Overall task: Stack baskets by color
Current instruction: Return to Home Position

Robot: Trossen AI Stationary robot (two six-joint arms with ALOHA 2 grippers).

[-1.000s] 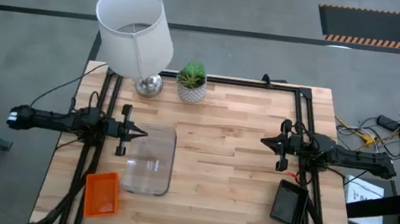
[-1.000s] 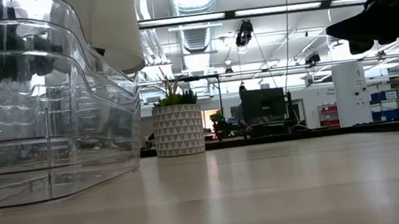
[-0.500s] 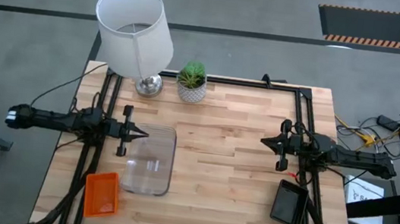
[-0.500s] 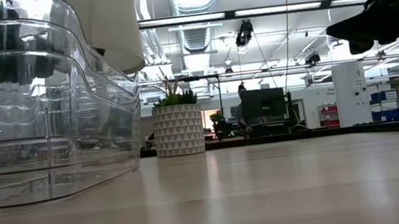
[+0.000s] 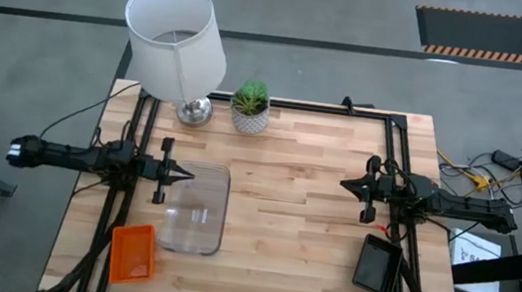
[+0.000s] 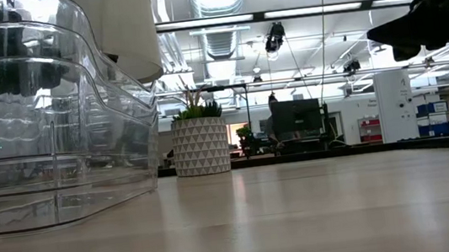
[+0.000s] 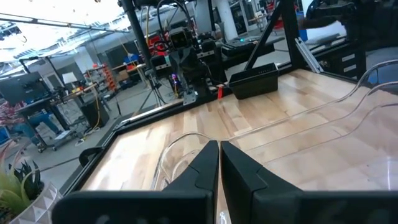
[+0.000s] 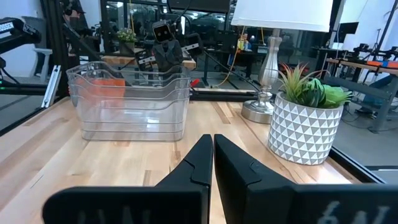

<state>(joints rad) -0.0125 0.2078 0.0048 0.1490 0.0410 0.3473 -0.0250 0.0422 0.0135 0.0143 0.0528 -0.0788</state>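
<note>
A stack of clear baskets stands on the table's left half, large at the left of the low view and far off in the right wrist view. An orange basket lies at the near left corner. A black basket sits at the near right, also seen in the left wrist view. My left gripper is shut, held level over the clear stack's far left rim. My right gripper is shut, level above the table's right side, holding nothing.
A white lampshade on a chrome foot and a white plant pot with green leaves stand at the far edge, left of centre. Bare wood lies between the two arms. A black frame runs along the table's sides.
</note>
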